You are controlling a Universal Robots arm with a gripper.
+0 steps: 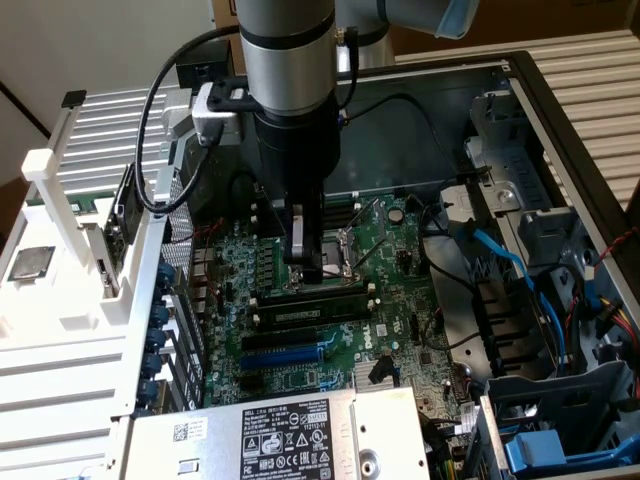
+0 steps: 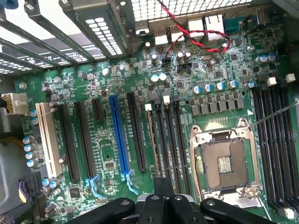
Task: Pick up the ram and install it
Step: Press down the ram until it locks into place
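Note:
The ram (image 2: 152, 144) shows as a thin brownish-green edge standing in the memory slot farthest from the CPU socket (image 2: 224, 163), between white end clips. In the exterior view I take the dark upright strip (image 1: 310, 312) above the blue expansion slot (image 1: 285, 355) to be the ram. My gripper (image 1: 305, 262) hangs just above the memory slots beside the socket (image 1: 335, 255). Its fingers (image 2: 158, 189) are pressed together with nothing between them, hovering over the slot ends next to the ram.
A power supply with a label (image 1: 280, 435) sits at the exterior view's bottom. Blue cables and a drive cage (image 1: 540, 290) fill the exterior view's right. A white rack (image 1: 70, 260) stands outside the case on the exterior view's left. A red-black wire (image 2: 196, 35) crosses the rear ports.

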